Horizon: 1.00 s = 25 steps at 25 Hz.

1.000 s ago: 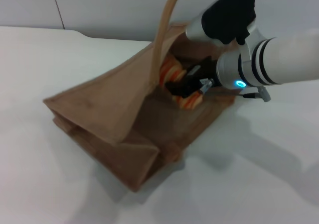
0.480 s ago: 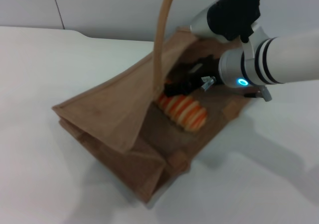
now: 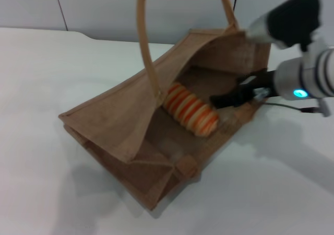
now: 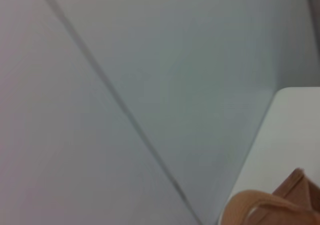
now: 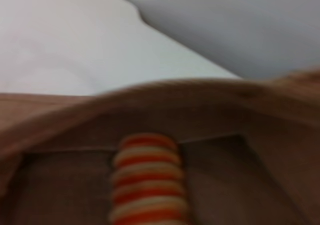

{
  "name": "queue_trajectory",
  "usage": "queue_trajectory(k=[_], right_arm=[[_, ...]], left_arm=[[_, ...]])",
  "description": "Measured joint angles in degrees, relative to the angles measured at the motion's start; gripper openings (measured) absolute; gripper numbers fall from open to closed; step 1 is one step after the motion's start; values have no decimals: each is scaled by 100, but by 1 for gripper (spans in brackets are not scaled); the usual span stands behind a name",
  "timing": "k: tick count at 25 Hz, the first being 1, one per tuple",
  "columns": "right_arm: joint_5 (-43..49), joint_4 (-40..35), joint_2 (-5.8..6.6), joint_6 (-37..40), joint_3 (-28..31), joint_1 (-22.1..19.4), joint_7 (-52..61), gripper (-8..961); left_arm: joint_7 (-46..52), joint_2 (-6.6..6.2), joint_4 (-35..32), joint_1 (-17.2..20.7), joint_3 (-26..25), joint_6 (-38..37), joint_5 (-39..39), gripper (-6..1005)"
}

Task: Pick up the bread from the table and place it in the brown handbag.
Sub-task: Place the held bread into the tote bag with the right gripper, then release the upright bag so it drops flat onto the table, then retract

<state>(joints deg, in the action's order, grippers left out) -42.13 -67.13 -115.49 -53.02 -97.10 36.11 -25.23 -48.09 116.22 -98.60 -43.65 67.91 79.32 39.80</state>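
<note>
On the white table, the brown handbag lies open with the bread inside, just beside the right gripper, which is empty, though whether it is open or closed is unclear.

Pale wall panels fill the left wrist view, with a bit of desk and bag at one corner.

A thin dark seam runs slantwise across the plain grey-white wall. A white desk corner shows beside it. On it sits a brown handbag edge, with a lighter tan looped handle curving just beside it.
</note>
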Motion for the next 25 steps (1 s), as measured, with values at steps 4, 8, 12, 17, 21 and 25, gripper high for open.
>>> queue_trajectory(k=[4, 8, 12, 17, 21, 25], right_arm=[[381, -703, -9, -362, 476, -523, 3, 888], [851, -1025, -29, -709, 801, -783, 43, 886], [1123, -1210, -36, -567, 895, -979, 105, 886], [1126, -1477, -44, 267, 937, -1230, 143, 886], [1107, -1438, -44, 664, 935, -1249, 193, 886], [1106, -1075, -44, 690, 993, -1037, 210, 886]], left_arm=[[-23, 3, 56, 211, -138, -192, -8, 147], [-47, -3, 278, 360, -146, -499, -8, 148], [-66, -1, 460, 500, -202, -715, 24, 149], [-175, 6, 632, 694, -266, -1115, 389, 150], [-489, 5, 770, 690, -359, -1173, 867, 150], [-635, 6, 857, 645, -334, -1163, 1099, 151]])
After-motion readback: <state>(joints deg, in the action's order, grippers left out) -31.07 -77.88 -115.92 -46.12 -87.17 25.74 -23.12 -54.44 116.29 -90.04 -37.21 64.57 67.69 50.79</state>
